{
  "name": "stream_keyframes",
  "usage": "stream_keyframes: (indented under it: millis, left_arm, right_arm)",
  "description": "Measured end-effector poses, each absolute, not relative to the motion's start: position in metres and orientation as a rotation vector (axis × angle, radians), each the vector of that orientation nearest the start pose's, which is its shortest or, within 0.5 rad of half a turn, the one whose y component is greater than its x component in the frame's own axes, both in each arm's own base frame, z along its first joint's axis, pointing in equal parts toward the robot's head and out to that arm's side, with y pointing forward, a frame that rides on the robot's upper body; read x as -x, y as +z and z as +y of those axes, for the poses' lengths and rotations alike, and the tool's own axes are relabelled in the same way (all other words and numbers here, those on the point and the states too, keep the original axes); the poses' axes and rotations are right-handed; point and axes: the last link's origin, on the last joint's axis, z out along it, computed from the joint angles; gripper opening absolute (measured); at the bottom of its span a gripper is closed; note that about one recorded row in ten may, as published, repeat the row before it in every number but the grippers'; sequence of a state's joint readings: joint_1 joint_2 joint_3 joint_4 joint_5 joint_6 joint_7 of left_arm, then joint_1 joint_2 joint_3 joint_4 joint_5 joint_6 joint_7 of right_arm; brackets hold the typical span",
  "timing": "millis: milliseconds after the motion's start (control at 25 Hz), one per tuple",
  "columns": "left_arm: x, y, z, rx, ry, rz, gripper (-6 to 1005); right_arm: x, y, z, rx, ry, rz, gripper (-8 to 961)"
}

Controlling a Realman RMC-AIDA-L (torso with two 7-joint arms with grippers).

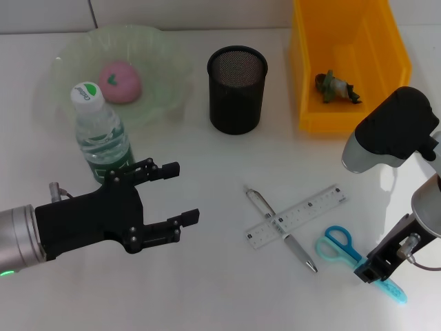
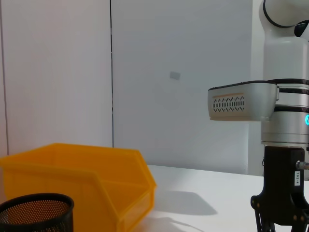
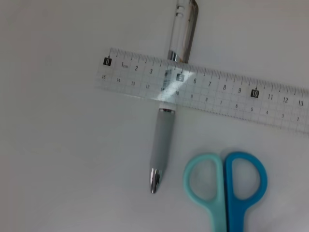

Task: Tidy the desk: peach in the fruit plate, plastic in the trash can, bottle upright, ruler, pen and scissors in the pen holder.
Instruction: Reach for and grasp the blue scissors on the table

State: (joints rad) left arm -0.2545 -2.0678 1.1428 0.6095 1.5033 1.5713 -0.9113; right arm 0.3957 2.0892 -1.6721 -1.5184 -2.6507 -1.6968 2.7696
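A pink peach lies in the pale green fruit plate. In front of the plate a water bottle stands upright. The black mesh pen holder is at mid-table. A pen lies under a clear ruler, which crosses it. The blue scissors lie just beside them. A scrap of plastic sits in the yellow trash can. My left gripper hovers open and empty right of the bottle. My right gripper is low over the scissors' blades.
In the left wrist view the yellow bin and the pen holder's rim show, with the right arm beyond them. Bare white table lies between the left gripper and the pen.
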Motion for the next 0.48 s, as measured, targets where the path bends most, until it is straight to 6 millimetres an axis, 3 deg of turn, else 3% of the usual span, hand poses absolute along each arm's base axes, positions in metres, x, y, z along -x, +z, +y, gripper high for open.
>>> stream_keyframes:
  millis: [320, 480]
  left_arm:
    - [0.2794, -0.0293, 0.2547, 2.680, -0.892, -0.221, 765]
    - [0.2789, -0.0303, 0.2542, 2.685, -0.893, -0.220, 765]
  right_arm:
    - [-0.2071, -0.0286, 0.2787, 2.565, -0.809, 1.091, 302]
    - [-0.2089, -0.0295, 0.2786, 2.563, -0.815, 1.100, 200]
